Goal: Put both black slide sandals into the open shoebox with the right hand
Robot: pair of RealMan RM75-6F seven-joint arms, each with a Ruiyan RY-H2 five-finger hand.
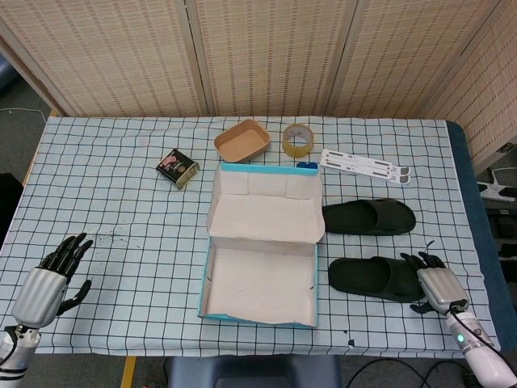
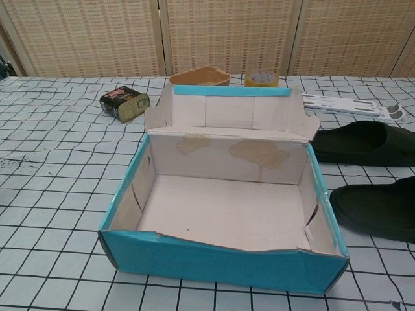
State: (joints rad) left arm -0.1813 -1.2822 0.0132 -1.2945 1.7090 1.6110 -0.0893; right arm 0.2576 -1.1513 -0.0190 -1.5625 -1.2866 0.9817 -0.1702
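Your right hand sits at the toe end of the nearer black rubber slide sandal, its dark fingers spread and reaching onto that end; whether they have closed on it you cannot tell from here. That sandal lies flat on the checked tablecloth just to the right of the open turquoise cardboard shoebox, with the farther black slide sandal parallel to it beside the raised lid. Both are outside the box, whose white floor shows in the chest view. Your left hand rests at the near left of the table, fingers apart, holding nothing. Behind the box stand a small dark tin, a brown paper bowl and a roll of tape
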